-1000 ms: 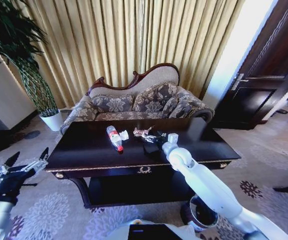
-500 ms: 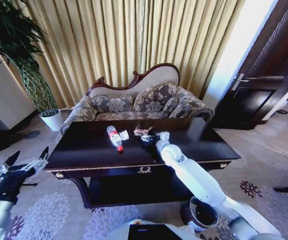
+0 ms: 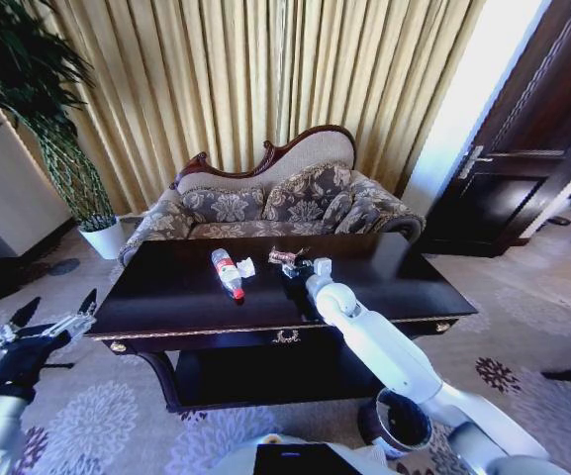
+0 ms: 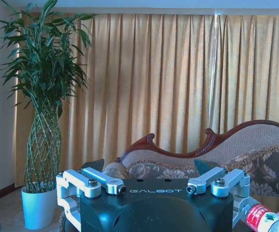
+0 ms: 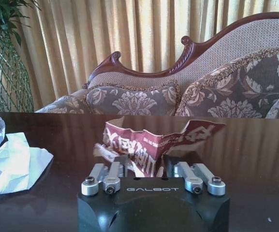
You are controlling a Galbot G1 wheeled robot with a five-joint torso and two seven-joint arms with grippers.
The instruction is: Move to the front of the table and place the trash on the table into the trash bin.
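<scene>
My right fingers (image 5: 138, 170) are parted on the table (image 3: 166, 297), and the dark reddish wrapper (image 5: 154, 141) stands straight ahead of them, its lower edge dipping into the gap between them. I cannot tell whether the pads already touch the foil; they have not clamped on it, and nothing is held. The wrapper is crumpled and half upright, its long axis lying across my reach, so it spans from one finger to the other rather than pointing along them. From my head I see the right gripper (image 3: 292, 265) stretched over the middle of the table, right at the wrapper (image 3: 282, 257). By my judgement the coming pinch turns on that one fact: the thing is dead ahead and broadside, so a short push forward and a squeeze should catch it, though thin foil may buckle or slip out sideways.

The rest of the trash lies on my left of the wrapper: a crumpled tissue (image 3: 246, 267), then the bottle (image 3: 228, 273) with its red cap toward me, its length running roughly front to back. My right arm is far nearer to all of it. The left gripper (image 3: 46, 329) hangs off the table's left end, raised and well apart, its fingers spread and empty. The trash bin (image 3: 400, 419) sits on the carpet at my right, beside the table's front
</scene>
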